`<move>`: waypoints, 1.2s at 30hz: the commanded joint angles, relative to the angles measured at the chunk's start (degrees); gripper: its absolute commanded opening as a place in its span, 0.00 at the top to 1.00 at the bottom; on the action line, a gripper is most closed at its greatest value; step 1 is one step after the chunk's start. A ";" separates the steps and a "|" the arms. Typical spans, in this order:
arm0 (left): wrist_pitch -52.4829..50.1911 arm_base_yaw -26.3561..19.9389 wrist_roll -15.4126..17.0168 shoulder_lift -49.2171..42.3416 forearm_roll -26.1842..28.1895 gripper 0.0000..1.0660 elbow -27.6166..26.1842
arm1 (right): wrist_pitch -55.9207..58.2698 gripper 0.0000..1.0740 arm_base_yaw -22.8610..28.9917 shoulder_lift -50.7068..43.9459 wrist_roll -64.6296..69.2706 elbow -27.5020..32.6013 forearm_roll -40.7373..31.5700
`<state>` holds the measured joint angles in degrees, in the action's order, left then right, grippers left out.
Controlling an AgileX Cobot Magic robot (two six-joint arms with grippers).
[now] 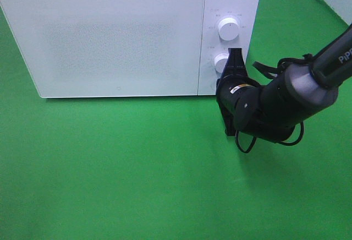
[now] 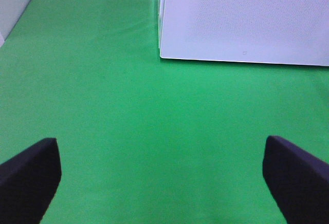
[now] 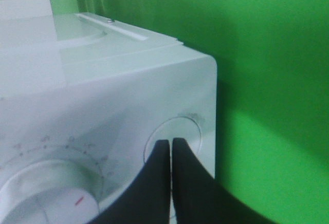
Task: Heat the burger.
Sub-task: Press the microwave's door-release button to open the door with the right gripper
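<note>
The burger is hidden or out of view in all frames. A white microwave (image 1: 110, 36) stands at the back with its door closed; it also shows in the left wrist view (image 2: 241, 18) and the right wrist view (image 3: 103, 95). My right gripper (image 1: 236, 54) is shut and empty, its tips at the control panel beside the lower knob (image 1: 221, 63). In the right wrist view the shut gripper (image 3: 170, 144) meets a round button (image 3: 185, 129) on the panel, next to a knob (image 3: 49, 201). My left gripper (image 2: 160, 149) is open and empty over the green cloth.
The upper knob (image 1: 228, 28) sits above the gripper on the panel. Green cloth (image 1: 137, 174) covers the table in front of the microwave. The right arm (image 1: 308, 86) reaches in from the right edge.
</note>
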<state>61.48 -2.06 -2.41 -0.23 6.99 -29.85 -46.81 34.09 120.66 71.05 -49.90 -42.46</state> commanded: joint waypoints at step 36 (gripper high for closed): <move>-0.52 0.00 0.11 -0.34 0.40 0.06 0.17 | -7.73 1.00 -1.95 0.69 0.97 -4.87 0.34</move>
<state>61.48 -2.06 -2.41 -0.23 6.99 -29.85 -45.49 32.77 122.04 71.85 -53.40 -43.26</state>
